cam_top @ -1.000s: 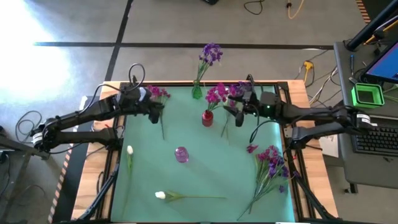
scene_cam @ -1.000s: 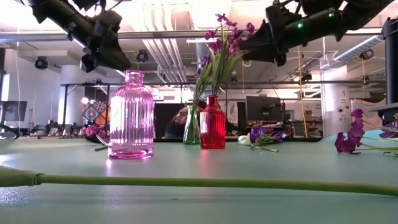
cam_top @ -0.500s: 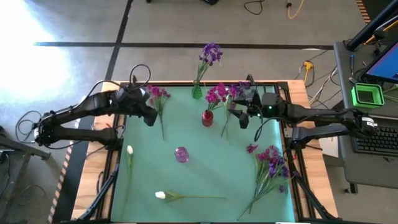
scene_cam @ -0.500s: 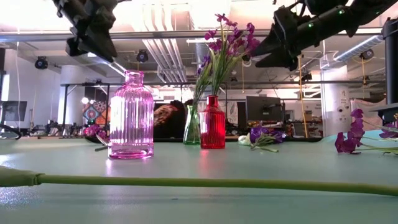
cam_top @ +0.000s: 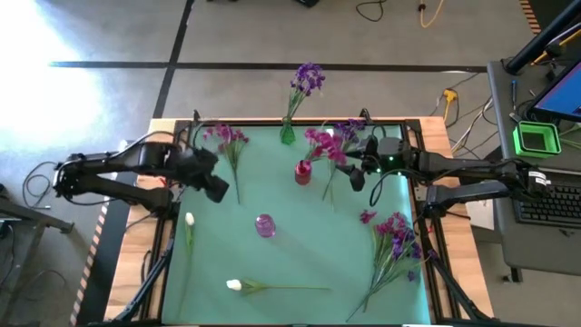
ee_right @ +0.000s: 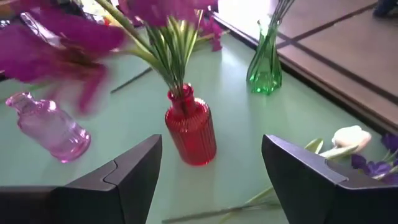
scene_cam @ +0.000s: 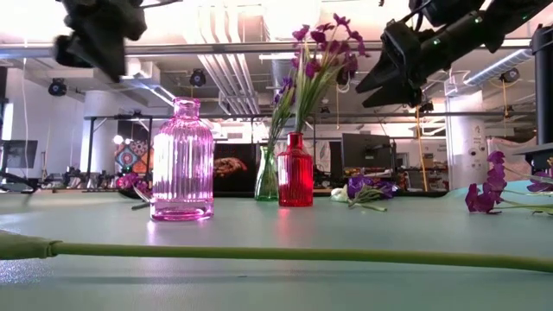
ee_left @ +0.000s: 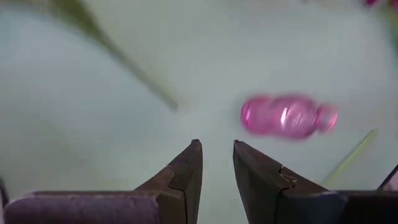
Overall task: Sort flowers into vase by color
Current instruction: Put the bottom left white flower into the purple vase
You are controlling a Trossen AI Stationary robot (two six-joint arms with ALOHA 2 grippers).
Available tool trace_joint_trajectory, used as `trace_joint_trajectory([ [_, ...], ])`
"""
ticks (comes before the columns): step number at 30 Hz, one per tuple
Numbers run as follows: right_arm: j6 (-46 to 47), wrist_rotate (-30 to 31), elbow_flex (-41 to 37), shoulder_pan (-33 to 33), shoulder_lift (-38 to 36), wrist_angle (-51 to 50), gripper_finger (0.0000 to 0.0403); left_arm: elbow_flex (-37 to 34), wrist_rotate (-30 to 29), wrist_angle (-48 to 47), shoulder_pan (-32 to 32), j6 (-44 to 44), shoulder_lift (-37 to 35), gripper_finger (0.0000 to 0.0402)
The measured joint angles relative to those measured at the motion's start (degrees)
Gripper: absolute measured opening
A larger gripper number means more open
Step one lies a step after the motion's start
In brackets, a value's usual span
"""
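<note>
A red vase (cam_top: 302, 172) (ee_right: 189, 127) stands mid-table and holds magenta flowers (cam_top: 320, 140) (scene_cam: 324, 47) by their stems. Beyond it a green vase (cam_top: 288, 134) (ee_right: 265, 59) holds purple flowers (cam_top: 309, 77). A pink vase (cam_top: 264, 224) (ee_left: 289, 116) stands nearer. One magenta flower (cam_top: 227, 136) lies at the far left, a purple one (cam_top: 343, 133) beside the red vase, a purple bunch (cam_top: 396, 236) at the right, and white buds (cam_top: 189, 219) (cam_top: 234, 284) near the left. My right gripper (cam_top: 350, 173) (ee_right: 211, 152) hovers part open just right of the red vase. My left gripper (cam_top: 216, 189) (ee_left: 217, 149) hangs open by a narrow gap over the left side.
The table's green mat (cam_top: 300, 254) is ringed by a dark frame with wooden edges. Close to the low camera a long green stem (scene_cam: 285, 253) lies across the mat. A monitor and keyboard (cam_top: 554, 204) sit off the right edge. Bare mat lies between the pink vase and the purple bunch.
My left gripper has pulled away from the loose magenta flower at the far left, moving toward the near and left edges. My right gripper has backed off from the red vase toward the right. The magenta flowers in that vase have swung further to the right.
</note>
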Motion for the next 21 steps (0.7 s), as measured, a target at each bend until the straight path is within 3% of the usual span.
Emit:
trace_joint_trajectory([
  [6, 0.04, -5.38, 0.00, 0.00, -0.53, -3.37, 0.0266, -0.40, 0.73, -3.30, -13.91, -15.77, 2.73, 0.0079],
  [13, 0.92, -7.38, 0.00, 0.11, -1.08, -7.79, 0.0271, -1.25, -1.57, -3.49, -29.32, -35.16, 8.07, 0.0079],
  [21, 0.92, -11.81, 0.00, 0.39, -1.08, -7.98, 0.0271, -1.75, -0.87, -5.10, -39.09, -52.38, 15.70, 0.0079],
])
